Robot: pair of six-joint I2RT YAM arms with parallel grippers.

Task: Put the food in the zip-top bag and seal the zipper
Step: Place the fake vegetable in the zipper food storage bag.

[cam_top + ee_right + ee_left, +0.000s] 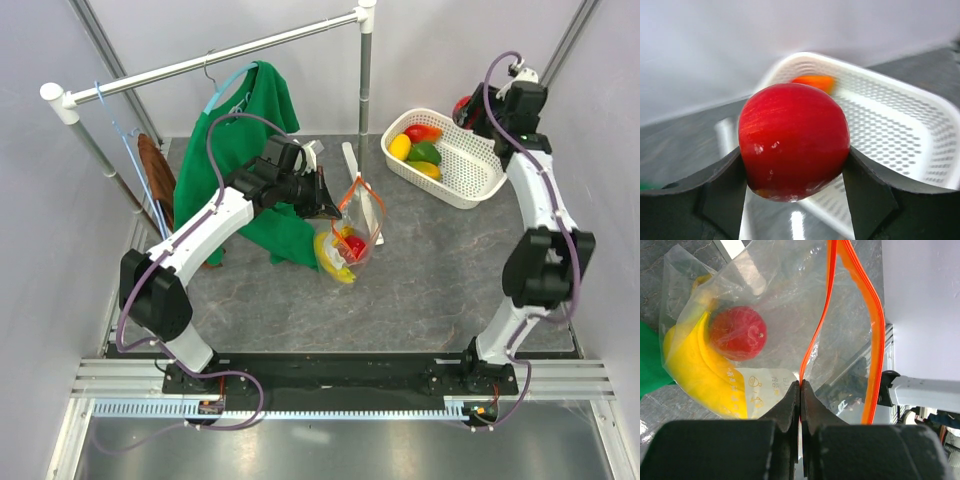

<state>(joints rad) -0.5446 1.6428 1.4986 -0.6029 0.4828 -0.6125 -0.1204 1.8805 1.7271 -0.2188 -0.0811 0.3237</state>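
My left fingers (pixel 790 407) are pinched shut on the orange strip (pixel 877 340) of the clear bag (pixel 780 295). They hold its mouth agape near the middle of the overhead view. A banana (pixel 700 375) and a round red fruit (pixel 737 333) lie inside the bag. My right fingers (pixel 862 192) are spread wide and clamp a red tomato (pixel 794 142) between them, by the far rim of the white basket (pixel 470 175) at the upper right of the table (pixel 430 280).

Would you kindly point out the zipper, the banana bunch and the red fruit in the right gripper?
zipper (pixel 874 365): left wrist view, its right-hand orange run.
banana bunch (pixel 700 375): left wrist view, middle of the curve.
red fruit (pixel 794 140): right wrist view, centre of its front.
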